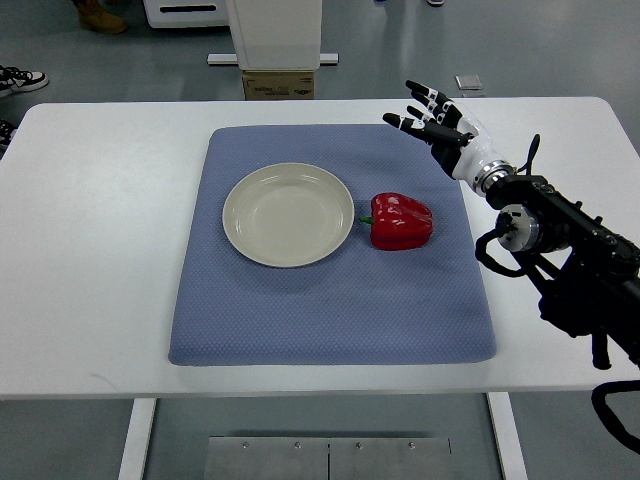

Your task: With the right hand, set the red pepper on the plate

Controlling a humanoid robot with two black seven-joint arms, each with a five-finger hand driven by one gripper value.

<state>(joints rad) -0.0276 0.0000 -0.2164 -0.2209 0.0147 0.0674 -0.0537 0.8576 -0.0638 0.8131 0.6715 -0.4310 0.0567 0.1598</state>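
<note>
The right hand [432,116] hovers with fingers spread and empty, the red pepper [401,221] lying on the blue mat [330,300] below it, just beside the plate [288,214]; no legible writing shows

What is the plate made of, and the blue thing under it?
The plate looks like smooth cream ceramic or hard plastic, with a faint sheen on its rim; the look alone can't settle which. The blue mat looks like soft woven fabric: matte, finely dotted texture, rounded padded edges.
</note>
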